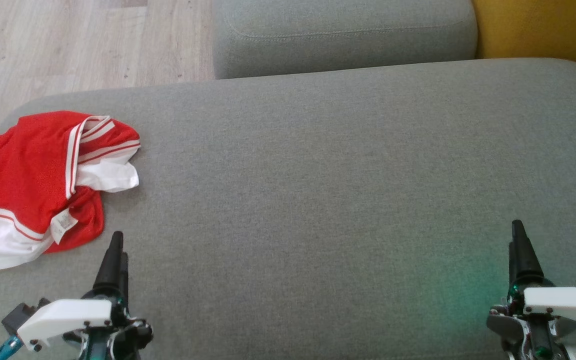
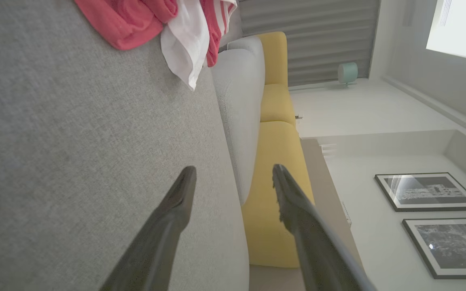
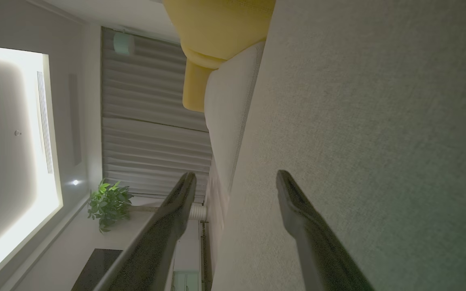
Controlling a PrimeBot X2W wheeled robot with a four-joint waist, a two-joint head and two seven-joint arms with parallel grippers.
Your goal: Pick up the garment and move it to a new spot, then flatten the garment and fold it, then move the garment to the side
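1. Left gripper (image 2: 234, 178): jaws wide and empty, poised just short of the garment (image 1: 33, 175); right gripper (image 3: 236, 180): likewise wide and empty, well apart from it
2. Risk: a pinch on one loose layer would likely unroll the heap or drag it over the cushion (image 1: 318, 175) at its left edge
3. Risk: low fingertips may snag the upholstery
4. Garment: crumpled, limp red fabric with white striped trim; cushion: grey weave, rounded corners
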